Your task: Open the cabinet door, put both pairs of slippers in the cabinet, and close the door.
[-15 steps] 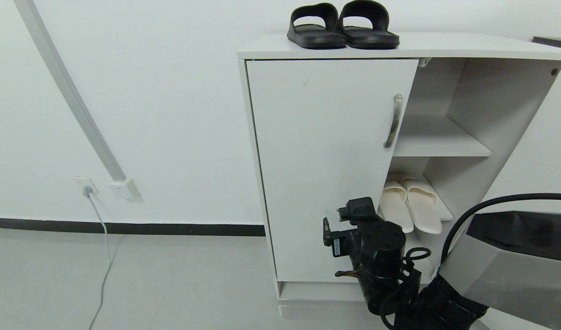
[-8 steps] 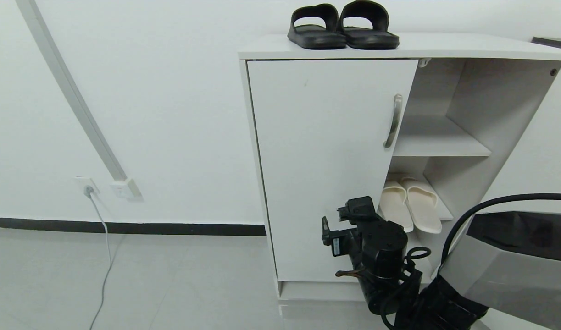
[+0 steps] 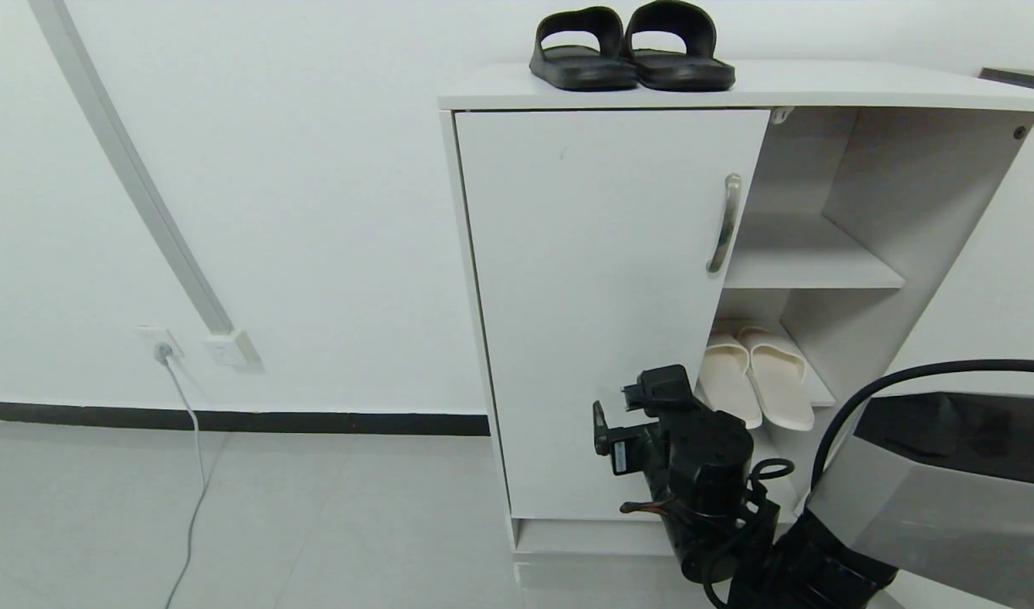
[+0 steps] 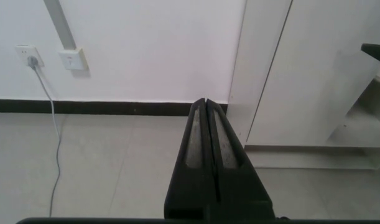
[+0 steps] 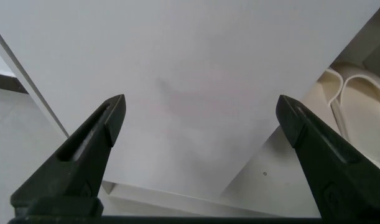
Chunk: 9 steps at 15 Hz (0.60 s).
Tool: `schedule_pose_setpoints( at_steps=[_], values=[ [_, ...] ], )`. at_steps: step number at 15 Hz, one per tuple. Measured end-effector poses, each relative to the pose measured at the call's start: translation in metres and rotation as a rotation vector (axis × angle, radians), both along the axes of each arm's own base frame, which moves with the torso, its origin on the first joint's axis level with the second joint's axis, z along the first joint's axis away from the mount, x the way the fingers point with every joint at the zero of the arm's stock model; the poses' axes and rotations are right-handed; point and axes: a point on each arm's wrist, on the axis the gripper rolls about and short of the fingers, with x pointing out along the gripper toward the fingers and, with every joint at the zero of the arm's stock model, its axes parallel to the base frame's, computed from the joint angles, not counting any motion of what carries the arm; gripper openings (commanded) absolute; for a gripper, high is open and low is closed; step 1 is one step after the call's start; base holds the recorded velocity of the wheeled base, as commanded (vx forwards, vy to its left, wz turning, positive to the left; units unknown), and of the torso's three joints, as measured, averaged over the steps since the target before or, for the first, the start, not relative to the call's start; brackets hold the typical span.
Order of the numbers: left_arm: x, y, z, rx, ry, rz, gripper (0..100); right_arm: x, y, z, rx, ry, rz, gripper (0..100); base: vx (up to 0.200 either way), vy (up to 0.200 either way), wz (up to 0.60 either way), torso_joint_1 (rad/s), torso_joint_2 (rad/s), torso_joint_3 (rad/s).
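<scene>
With the right hand (image 5: 202, 112) wide open and empty close before the shut door panel (image 3: 601, 296), white slippers (image 3: 757, 376) shelved just beside it and black slippers (image 3: 633, 51) well above, a careless rise could snag the handle (image 3: 724, 222) or knock that pair off.

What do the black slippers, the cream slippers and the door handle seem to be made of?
The black slippers look like moulded rubber or foam: matte, one seamless piece. The cream slippers are probably soft foam or plastic: smooth, dull surface. The door handle seems metal: a brushed silvery sheen.
</scene>
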Motion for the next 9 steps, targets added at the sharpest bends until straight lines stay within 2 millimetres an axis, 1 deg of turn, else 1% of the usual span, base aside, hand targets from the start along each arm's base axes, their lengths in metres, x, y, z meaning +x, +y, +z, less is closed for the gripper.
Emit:
schedule_pose_setpoints(
  at_steps=[1, 2, 4, 7, 9],
  values=[
    [0.0000, 0.0000, 0.0000, 0.000, 0.000, 0.000, 0, 0.0002, -0.0002, -0.0006, -0.008, 0.000, 0.001, 100, 0.000, 0.000, 0.00, 0.000, 0.00, 0.000],
    [0.0000, 0.0000, -0.0002, 0.000, 0.002, 0.000, 0, 0.0002, -0.0002, -0.0012, -0.012, 0.000, 0.002, 100, 0.000, 0.000, 0.00, 0.002, -0.16, -0.168],
    [0.0001, 0.0000, -0.0005, 0.000, 0.004, 0.000, 0, 0.0003, -0.0001, -0.0013, -0.011, -0.002, 0.002, 100, 0.000, 0.000, 0.00, 0.010, -0.17, -0.312],
    [0.0000, 0.0000, 0.0000, 0.000, 0.000, 0.000, 0, 0.0004, 0.0001, -0.0024, -0.014, -0.001, 0.003, 100, 0.000, 0.000, 0.00, 0.036, -0.49, -0.362],
    [0.0000, 0.0000, 0.0000, 0.000, 0.000, 0.000, 0, 0.0010, -0.0005, -0.0031, -0.017, 0.003, 0.001, 100, 0.000, 0.000, 0.00, 0.081, -0.46, -0.364]
  ],
)
